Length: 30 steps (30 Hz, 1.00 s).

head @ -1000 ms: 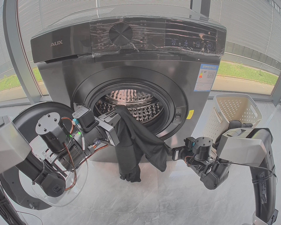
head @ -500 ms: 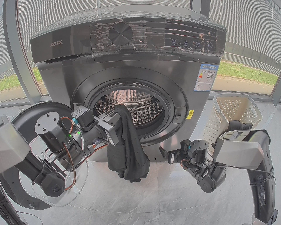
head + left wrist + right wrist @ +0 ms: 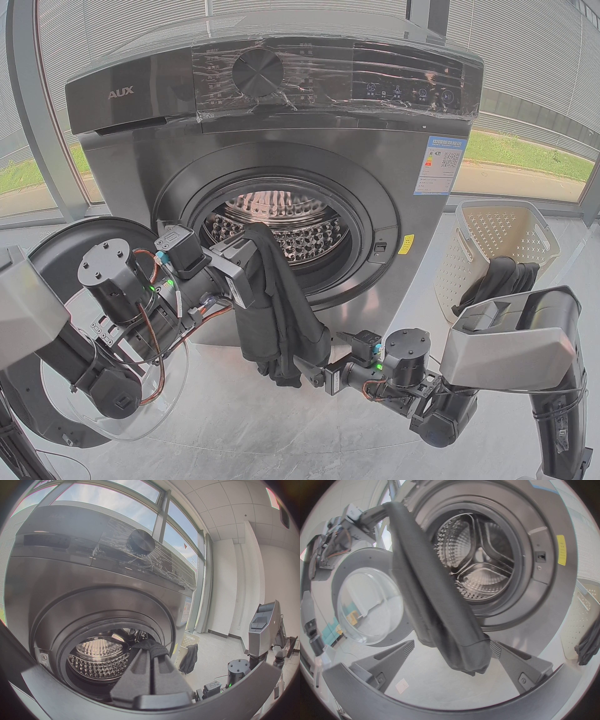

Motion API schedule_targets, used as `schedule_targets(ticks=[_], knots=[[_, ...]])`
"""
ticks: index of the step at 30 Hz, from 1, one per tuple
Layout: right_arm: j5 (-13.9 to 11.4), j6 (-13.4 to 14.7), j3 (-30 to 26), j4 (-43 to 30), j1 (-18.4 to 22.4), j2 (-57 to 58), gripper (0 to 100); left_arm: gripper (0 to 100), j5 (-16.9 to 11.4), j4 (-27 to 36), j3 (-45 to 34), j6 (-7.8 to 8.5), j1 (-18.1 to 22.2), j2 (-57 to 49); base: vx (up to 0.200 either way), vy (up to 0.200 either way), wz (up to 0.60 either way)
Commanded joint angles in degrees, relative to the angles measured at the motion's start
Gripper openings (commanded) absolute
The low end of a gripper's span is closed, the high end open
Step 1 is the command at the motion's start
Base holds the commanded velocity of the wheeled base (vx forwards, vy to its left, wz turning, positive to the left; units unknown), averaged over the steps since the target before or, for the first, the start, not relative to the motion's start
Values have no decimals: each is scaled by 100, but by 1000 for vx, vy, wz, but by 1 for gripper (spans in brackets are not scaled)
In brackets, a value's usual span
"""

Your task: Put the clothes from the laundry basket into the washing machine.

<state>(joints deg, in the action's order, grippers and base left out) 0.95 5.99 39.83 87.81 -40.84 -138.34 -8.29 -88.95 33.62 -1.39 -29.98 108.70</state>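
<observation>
A black garment (image 3: 278, 312) hangs from my left gripper (image 3: 249, 250), which is shut on its top edge just in front of the washing machine's open drum (image 3: 281, 219). In the left wrist view the fingers (image 3: 137, 673) pinch the dark cloth (image 3: 150, 644) before the drum opening. My right gripper (image 3: 306, 369) is open, low down at the garment's hanging end. In the right wrist view the cloth's lower end (image 3: 462, 655) dangles between the spread fingers (image 3: 403, 650).
The round washer door (image 3: 94, 325) stands open at the left, behind my left arm. A white laundry basket (image 3: 500, 231) leans at the right of the machine with another dark garment (image 3: 500, 281) draped over its rim. The floor is grey tile.
The right gripper let go of the garment's side, and the cloth swung back to hang straight. The right arm then moved left and lower, to the garment's bottom end. The left arm barely moved.
</observation>
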Motion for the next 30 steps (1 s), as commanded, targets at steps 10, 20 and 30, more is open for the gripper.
schedule_targets(ticks=[10,20,30], knots=[[-482,-1,236,70,-346,88,100,0,3,-17,13,-2,9,37,0,0,0],[-464,8,1159,-27,-240,-527,100,0,-6,-17,13,-2,9,2,0,0,0],[-288,-18,1449,-1,23,-712,100,0,-6,-17,13,-2,9,11,0,0,0]])
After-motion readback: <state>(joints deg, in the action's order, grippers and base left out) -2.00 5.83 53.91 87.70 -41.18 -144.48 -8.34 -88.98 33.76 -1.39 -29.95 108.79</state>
